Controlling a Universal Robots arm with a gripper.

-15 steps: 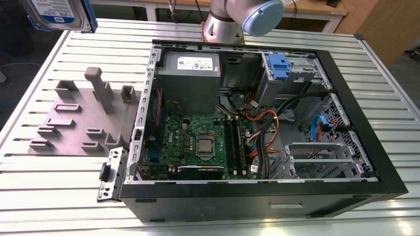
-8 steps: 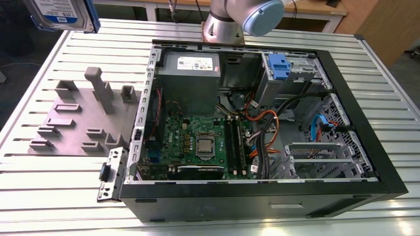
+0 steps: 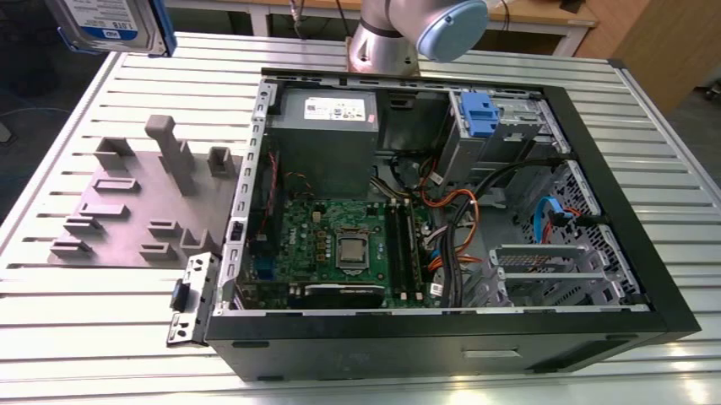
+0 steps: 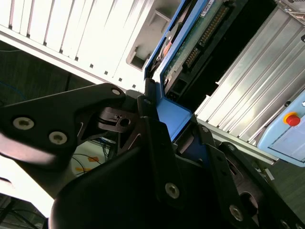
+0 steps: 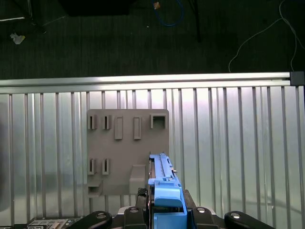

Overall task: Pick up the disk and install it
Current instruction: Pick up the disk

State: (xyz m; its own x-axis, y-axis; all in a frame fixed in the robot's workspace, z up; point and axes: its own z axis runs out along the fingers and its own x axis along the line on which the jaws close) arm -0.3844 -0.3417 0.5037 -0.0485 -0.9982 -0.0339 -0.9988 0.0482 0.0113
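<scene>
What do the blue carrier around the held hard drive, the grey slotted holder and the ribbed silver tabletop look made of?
The disk's blue carrier: likely moulded plastic, uniform colour, soft sheen. Grey slotted holder: probably matte plastic, no glare. Ribbed silver tabletop: seemingly brushed aluminium, with bright streaked reflections.

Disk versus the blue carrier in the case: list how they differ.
The disk is clamped in the gripper, off the table; the carrier sits in the case's drive bay, away from the gripper. In the exterior view the disk shows a silver face with a white-and-blue label; the carrier shows its blue tab end. Both have blue plastic.
</scene>
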